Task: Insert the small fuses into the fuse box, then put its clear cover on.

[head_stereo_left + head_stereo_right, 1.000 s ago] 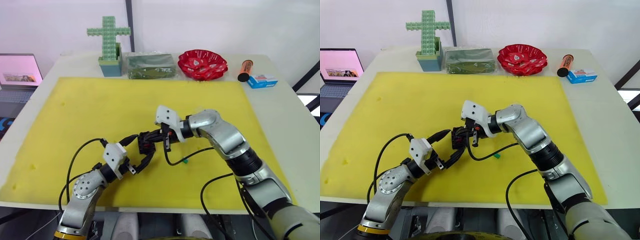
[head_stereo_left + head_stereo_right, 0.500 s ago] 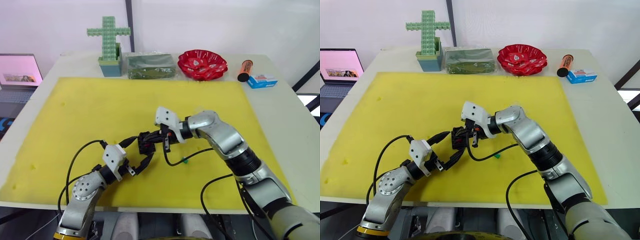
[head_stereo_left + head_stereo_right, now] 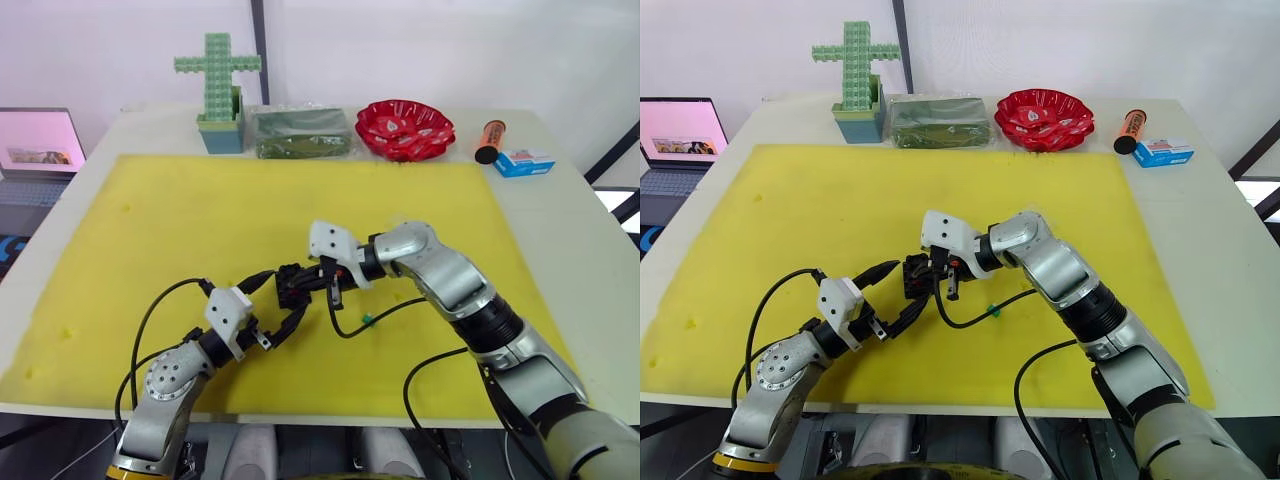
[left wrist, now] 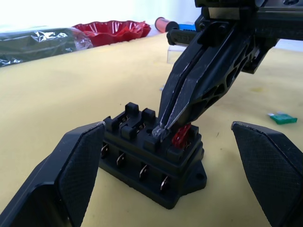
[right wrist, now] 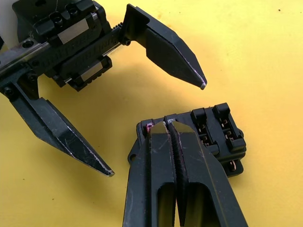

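The fuse box (image 4: 151, 168) sits on the yellow mat (image 3: 200, 220), near its middle and toward the near edge, between our 2 grippers. In the left wrist view we see a red fuse (image 4: 180, 136) standing in a slot at one end of the box, with several black raised slots beside it and metal tabs along the side wall. A green fuse (image 3: 368, 321) lies loose on the mat just to the right of the box, beside a black cable.

Our right gripper (image 5: 169, 126) reaches in from the right with its 2 fingers pressed together, the tips down on the top of the box at the end that has the red fuse. A small pale piece shows at the very tip in the left wrist view; we cannot tell for sure what it is.

Our left gripper (image 3: 283, 308) has its fingers spread wide, 1 on each side of the box and clear of it, neither touching.

Along the far edge of the desk (image 3: 560, 210) stand a green cross of blocks (image 3: 217, 70), a clear bag (image 3: 300, 131) with green contents, a red dish (image 3: 405, 128), an orange tube (image 3: 490, 140) and a blue-and-white carton (image 3: 524, 162). A laptop (image 3: 38, 140) is off the desk to the left.
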Motion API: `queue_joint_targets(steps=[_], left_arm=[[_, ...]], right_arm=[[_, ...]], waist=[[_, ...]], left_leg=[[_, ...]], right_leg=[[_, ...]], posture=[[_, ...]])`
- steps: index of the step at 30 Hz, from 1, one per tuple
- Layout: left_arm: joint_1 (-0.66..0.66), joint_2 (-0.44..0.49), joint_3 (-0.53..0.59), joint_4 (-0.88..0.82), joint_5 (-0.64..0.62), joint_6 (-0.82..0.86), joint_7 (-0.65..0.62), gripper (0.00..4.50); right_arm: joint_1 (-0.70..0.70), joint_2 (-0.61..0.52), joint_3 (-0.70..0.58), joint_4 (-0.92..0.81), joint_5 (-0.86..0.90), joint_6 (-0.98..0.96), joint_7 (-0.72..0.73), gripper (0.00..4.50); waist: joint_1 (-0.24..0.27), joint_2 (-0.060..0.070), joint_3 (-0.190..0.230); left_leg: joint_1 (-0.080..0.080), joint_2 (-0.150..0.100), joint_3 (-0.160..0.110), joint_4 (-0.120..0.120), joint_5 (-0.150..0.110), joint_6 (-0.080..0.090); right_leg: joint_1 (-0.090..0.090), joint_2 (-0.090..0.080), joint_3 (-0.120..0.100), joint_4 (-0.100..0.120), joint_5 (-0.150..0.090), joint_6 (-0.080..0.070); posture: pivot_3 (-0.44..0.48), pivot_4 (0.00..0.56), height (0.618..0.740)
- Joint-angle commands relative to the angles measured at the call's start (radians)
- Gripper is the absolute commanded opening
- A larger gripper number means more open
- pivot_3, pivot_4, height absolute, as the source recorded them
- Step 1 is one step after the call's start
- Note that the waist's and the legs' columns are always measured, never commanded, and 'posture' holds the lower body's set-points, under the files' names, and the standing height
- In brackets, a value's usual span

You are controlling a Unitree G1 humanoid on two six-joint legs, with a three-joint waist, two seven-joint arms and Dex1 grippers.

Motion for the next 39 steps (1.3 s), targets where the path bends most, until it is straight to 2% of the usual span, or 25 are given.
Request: queue_joint_targets(steps=[1,15,18,25,30,31,33,36,39], left_arm=[[0.003,0.001,0.0,-0.043,-0.007,0.003,0.008,4.5],[0.022,0.0,-0.001,-0.046,0.004,-0.008,0.012,4.5],[0.027,-0.002,0.006,-0.046,-0.001,-0.008,0.015,4.5],[0.084,0.052,0.055,-0.061,-0.068,-0.027,-0.05,4.5],[0.101,0.19,0.197,-0.121,-0.243,0.045,-0.173,4.5],[0.093,0.226,0.234,-0.122,-0.284,0.068,-0.199,4.5],[0.075,0.279,0.284,-0.115,-0.335,0.105,-0.23,4.5],[0.023,0.356,0.356,-0.089,-0.379,0.158,-0.26,4.5],[-0.076,0.42,0.415,0.041,-0.378,0.183,-0.286,4.5]], right_arm=[[-0.003,0.0,0.025,0.045,-0.031,0.039,-0.014,0.03],[0.001,-0.014,0.049,0.039,-0.029,0.077,0.004,0.03],[-0.002,0.011,-0.004,0.023,0.001,0.055,-0.013,0.03],[0.019,0.019,-0.144,-0.163,0.104,0.097,-0.053,0.03],[0.037,0.004,-0.315,-0.276,0.203,0.179,-0.128,0.03],[0.041,-0.006,-0.349,-0.292,0.217,0.189,-0.142,0.45],[0.058,-0.038,-0.379,-0.318,0.229,0.189,-0.149,0.94],[0.123,-0.095,-0.435,-0.346,0.238,0.167,-0.169,1.98],[0.272,-0.203,-0.521,-0.368,0.212,0.071,-0.147,3.14]], waist=[[0.0,0.0,0.0],[0.001,0.0,-0.002],[0.0,0.0,-0.002],[0.0,0.0,-0.001],[0.001,0.0,-0.001],[0.001,0.0,-0.001],[0.002,0.001,-0.001],[0.002,0.0,-0.001],[0.007,0.0,-0.001]], left_leg=[[0.0,0.0,0.0,0.0,0.0,0.0],[0.001,0.0,0.0,0.0,0.0,0.0],[0.001,0.0,0.0,0.0,0.0,0.0],[-0.002,0.0,0.0,-0.001,0.0,0.0],[-0.002,0.003,0.0,-0.001,0.0,0.0],[-0.002,0.004,0.0,-0.001,0.0,0.0],[-0.002,0.004,0.0,-0.001,0.0,0.0],[-0.002,0.003,0.001,-0.001,0.0,0.0],[-0.003,-0.001,0.002,-0.001,0.0,0.0]], right_leg=[[0.0,0.0,0.0,0.0,0.0,0.0],[0.001,0.0,0.0,0.0,0.0,0.0],[0.001,0.0,0.0,0.0,0.0,-0.001],[-0.003,0.0,0.0,0.0,0.0,0.0],[-0.003,0.0,0.0,0.0,-0.001,-0.001],[-0.003,-0.001,0.0,0.0,-0.001,-0.001],[-0.003,-0.001,0.0,-0.001,-0.001,-0.001],[-0.003,-0.003,0.0,-0.003,-0.001,-0.001],[-0.001,-0.004,0.0,-0.004,-0.001,-0.001]], posture=[[0.0,0.15,0.74],[0.0,0.15,0.74],[0.0,0.15,0.74],[0.0,0.15,0.74],[0.0,0.15,0.74],[0.0,0.15,0.74],[0.0,0.15,0.74],[0.0,0.15,0.74],[0.0,0.15,0.74]])
